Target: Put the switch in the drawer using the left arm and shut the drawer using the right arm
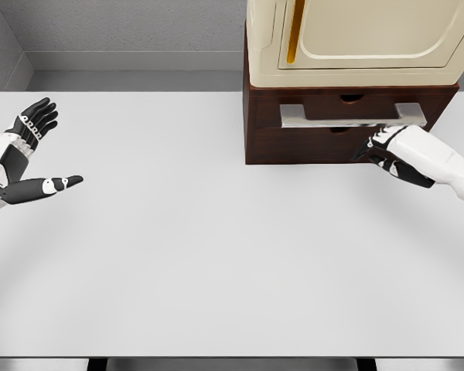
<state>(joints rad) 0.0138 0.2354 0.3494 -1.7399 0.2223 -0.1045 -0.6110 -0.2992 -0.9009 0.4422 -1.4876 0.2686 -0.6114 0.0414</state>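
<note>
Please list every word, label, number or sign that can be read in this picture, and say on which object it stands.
None: no text can be read.
The cream appliance, the brown drawer cabinet, the white table and both hands, left and right, carry no legible marking.

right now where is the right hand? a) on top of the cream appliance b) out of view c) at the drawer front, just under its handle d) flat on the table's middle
c: the right hand sits against the dark wooden drawer unit, just below the silver handle.
</note>
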